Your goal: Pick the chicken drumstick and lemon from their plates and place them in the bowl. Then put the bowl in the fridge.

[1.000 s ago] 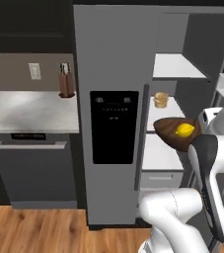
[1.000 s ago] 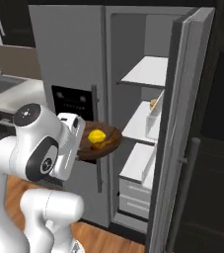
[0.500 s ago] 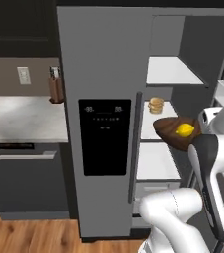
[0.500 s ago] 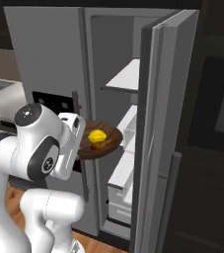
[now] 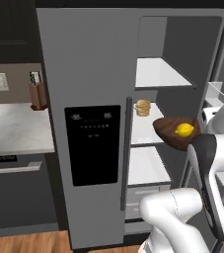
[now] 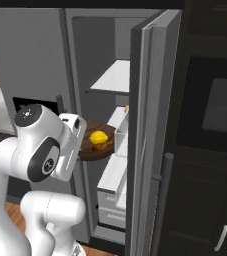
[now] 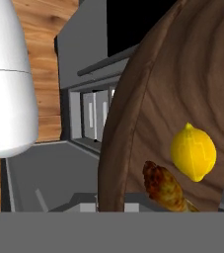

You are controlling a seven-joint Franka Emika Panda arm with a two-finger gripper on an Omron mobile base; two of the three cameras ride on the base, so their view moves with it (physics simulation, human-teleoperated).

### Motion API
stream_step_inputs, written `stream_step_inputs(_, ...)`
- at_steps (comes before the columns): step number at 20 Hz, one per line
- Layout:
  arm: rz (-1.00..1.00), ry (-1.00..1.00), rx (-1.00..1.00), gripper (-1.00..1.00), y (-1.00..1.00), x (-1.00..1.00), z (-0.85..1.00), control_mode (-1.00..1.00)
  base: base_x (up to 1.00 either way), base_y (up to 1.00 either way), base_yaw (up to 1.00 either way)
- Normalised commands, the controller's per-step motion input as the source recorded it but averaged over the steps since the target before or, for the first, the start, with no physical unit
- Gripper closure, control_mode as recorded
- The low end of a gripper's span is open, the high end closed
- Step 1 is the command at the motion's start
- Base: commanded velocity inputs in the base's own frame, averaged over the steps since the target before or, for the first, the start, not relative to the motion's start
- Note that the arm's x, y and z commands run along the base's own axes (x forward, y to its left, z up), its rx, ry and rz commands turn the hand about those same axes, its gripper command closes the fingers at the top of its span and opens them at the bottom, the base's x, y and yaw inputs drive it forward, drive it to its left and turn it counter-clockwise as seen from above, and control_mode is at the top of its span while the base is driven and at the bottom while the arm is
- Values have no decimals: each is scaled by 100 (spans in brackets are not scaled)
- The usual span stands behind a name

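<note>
The hand is clenched tight on the rim of the bowl and holds it up in front of the open fridge. The bowl sits at about 3 o'clock in the left base view, level with the middle white shelf. In the bowl lie the lemon and the chicken drumstick, almost touching. In the hand view the drumstick's long side runs from 10 o'clock to 4 o'clock, with its brown meaty end at 10 o'clock. The lemon's pointy tip aims at 11 o'clock. A tan burger-like thing sits on the middle shelf, behind the bowl. A knife block stands on the worktop at 9 o'clock.
</note>
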Motion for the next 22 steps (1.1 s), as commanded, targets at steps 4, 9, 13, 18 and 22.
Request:
stream_step_inputs(4,0,0,0,100,0,0,0,100,17,2,-1)
stream_step_inputs(9,0,0,0,100,0,0,0,100,38,4,1)
stream_step_inputs(13,0,0,0,100,0,0,0,100,42,0,0)
stream_step_inputs(18,0,0,0,100,0,0,0,100,16,0,0)
stream_step_inputs(22,0,0,0,100,0,0,0,100,0,0,0)
